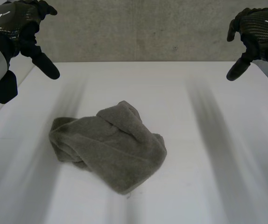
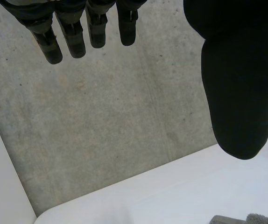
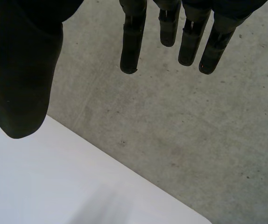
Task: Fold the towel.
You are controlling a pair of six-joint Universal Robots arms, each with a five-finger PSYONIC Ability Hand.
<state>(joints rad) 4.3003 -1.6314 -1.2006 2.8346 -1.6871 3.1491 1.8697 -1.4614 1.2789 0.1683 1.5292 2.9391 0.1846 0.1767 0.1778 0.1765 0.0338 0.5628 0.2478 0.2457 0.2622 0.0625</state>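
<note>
towel [image 1: 108, 147]: one, crumpled; left robot hand [image 1: 13, 22], right robot hand [image 1: 260, 25]: two, both uncurled, empty.

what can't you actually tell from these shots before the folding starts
- Head view: the towel lies crumpled, and its own folds hide its corners and edges.
- Head view: the table beneath the towel is covered by it.
- Left wrist view: the towel is cut off by the frame edge, past the thumb of the left robot hand.
- Head view: the right robot hand is partly cut off by the frame edge.
</note>
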